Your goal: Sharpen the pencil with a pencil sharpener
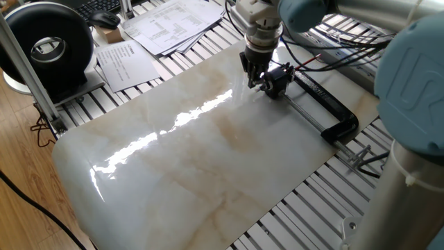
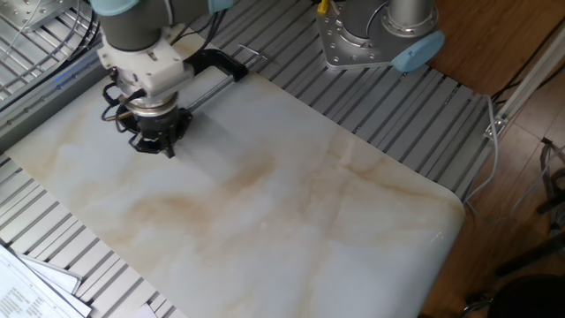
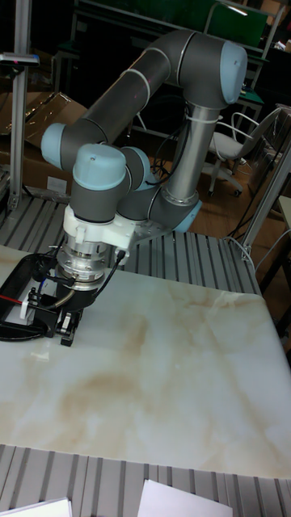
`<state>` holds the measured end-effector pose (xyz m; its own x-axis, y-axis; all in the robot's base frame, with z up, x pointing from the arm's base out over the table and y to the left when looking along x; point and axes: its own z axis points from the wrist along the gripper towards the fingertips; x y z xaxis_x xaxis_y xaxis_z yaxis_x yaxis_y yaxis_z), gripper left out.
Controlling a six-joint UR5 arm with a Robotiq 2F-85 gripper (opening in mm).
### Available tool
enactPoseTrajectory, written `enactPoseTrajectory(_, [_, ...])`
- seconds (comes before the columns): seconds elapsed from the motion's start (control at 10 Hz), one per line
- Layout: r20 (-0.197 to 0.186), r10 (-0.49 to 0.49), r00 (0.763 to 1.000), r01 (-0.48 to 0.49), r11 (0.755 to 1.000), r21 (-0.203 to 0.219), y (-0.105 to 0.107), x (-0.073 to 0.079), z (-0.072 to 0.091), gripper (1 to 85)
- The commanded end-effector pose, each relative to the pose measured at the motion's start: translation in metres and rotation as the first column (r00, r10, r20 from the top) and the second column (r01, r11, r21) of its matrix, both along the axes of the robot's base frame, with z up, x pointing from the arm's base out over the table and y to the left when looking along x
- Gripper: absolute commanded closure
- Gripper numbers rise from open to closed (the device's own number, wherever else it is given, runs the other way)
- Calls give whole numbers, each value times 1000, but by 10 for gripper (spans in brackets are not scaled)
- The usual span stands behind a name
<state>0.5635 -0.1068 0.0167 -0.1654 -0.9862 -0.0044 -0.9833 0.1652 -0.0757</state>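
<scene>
The pencil sharpener (image 1: 278,84) is a small black box at the far edge of the marble slab (image 1: 194,160); in the tall fixed view the sharpener (image 3: 40,312) sits just left of the fingers. My gripper (image 1: 255,81) points straight down and stands tight against the sharpener's front, partly hiding its face. The fingertips (image 3: 68,333) look pressed together just above the slab. In the other fixed view my gripper (image 2: 162,147) blocks the sharpener from sight. The red pencil is visible at the sharpener in the tall fixed view; I cannot make it out between the fingers in any view.
A long black C-shaped clamp (image 1: 335,110) lies along the slab's edge behind the sharpener, with cables around it. Papers (image 1: 166,21) and a round black device (image 1: 48,45) sit beyond the slab. The arm's base (image 2: 380,35) stands on the slatted table.
</scene>
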Motion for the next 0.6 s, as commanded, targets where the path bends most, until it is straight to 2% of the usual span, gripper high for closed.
enactPoseTrajectory(0.0, [-2,-41,999,41,999,26,10,-19,1,843])
enactPoseTrajectory(0.5, [2,-53,999,53,998,40,2,-38,1,843])
